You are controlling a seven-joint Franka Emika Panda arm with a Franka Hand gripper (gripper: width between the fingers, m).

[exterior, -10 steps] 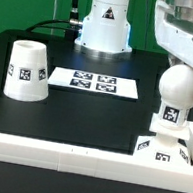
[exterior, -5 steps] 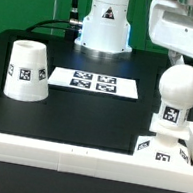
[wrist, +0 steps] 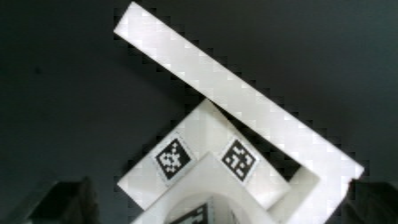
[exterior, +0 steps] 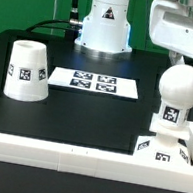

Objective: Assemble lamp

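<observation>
The round white bulb (exterior: pixel 175 97) stands upright on the flat square base (exterior: pixel 162 149) at the exterior view's right, by the front rail. The tapered shade (exterior: pixel 28 70) stands mouth down at the exterior view's left, apart from them. My gripper (exterior: pixel 184 60) hangs beside the bulb's upper part, open and holding nothing. In the wrist view the base's tagged faces (wrist: pixel 192 158) and the neck of the bulb (wrist: pixel 210 208) lie below me. My dark fingers (wrist: pixel 64 200) stand wide apart on either side.
The marker board (exterior: pixel 93 83) lies flat mid-table between the shade and the bulb. A long white rail (exterior: pixel 75 158) runs along the front edge and shows in the wrist view (wrist: pixel 222 85). The robot's base (exterior: pixel 104 25) stands at the back.
My gripper has shifted a little toward the exterior view's left. The bulb stays standing on the base.
</observation>
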